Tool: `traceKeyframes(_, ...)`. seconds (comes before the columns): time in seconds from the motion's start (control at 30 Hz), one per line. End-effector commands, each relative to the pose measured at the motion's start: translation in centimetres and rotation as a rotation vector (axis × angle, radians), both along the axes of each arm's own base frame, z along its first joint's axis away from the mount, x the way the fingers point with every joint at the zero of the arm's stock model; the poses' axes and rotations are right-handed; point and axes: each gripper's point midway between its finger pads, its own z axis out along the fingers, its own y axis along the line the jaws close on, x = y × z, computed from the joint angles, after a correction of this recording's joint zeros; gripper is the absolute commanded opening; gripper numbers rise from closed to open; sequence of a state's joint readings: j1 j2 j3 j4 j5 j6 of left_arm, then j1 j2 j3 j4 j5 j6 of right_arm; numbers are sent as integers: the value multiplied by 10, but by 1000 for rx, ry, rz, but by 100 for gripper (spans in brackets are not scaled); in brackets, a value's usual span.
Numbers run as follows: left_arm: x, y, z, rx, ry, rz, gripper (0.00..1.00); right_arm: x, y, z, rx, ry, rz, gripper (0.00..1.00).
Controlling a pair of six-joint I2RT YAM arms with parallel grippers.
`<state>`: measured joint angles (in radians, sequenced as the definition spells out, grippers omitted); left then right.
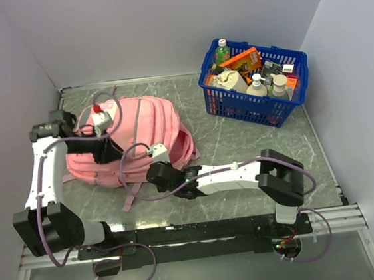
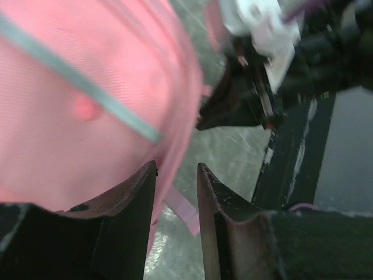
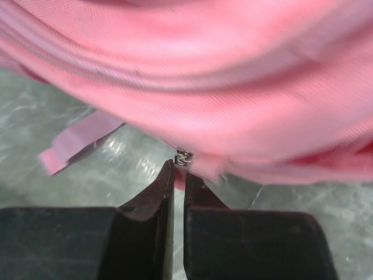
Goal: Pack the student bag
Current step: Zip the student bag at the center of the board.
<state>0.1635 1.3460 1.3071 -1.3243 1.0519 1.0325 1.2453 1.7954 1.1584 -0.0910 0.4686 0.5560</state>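
The pink student bag lies flat at the left middle of the table and fills about half of the left wrist view and the upper half of the right wrist view. My right gripper is at the bag's near edge. In its own view my right gripper is shut on the pink tab of a zipper pull, whose metal ring shows just above the tips. My left gripper is over the bag's near left part. In its own view my left gripper has a narrow gap, with the bag's edge along the left finger and table showing between.
A blue plastic basket with bottles and packets stands at the back right. A loose pink strap trails from the bag toward the near edge. The right arm's wrist is close to the left gripper. Walls close in the table on three sides.
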Motion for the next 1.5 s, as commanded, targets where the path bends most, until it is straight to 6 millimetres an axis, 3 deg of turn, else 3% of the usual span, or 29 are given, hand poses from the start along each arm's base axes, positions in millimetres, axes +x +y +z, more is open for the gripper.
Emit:
traceKeyframes(0.0, -26, -19, -23, 41, -84, -135, 39, -10, 0, 23, 121, 57, 5, 0)
traceKeyframes(0.17, -47, -36, -50, 89, -92, -190, 40, -14, -14, 19, 127, 86, -27, 0)
traceKeyframes(0.37, -30, -50, -61, 163, -219, -143, 40, -19, -20, 25, 163, 104, -4, 0)
traceKeyframes(0.53, -18, -62, -63, 165, -267, -142, 43, -26, -12, 29, 193, 131, 49, 0)
traceKeyframes(0.8, -18, -65, -87, 215, -255, -146, 43, -32, 1, 38, 243, 158, 108, 0)
traceKeyframes(1.07, -27, -61, -85, 248, -282, -166, 48, -32, 2, 34, 241, 180, 119, 0)
traceKeyframes(1.13, -25, -57, -85, 272, -311, -152, 53, -32, 3, 34, 241, 183, 122, 0)
traceKeyframes(1.17, -24, -57, -83, 275, -324, -150, 72, -32, 4, 36, 243, 179, 128, 0)
traceKeyframes(1.2, -23, -55, -80, 284, -344, -143, 96, -32, 4, 36, 244, 181, 128, 0)
traceKeyframes(1.47, 2, -32, -67, 383, -507, 12, 97, -30, 1, 36, 258, 173, 116, 0)
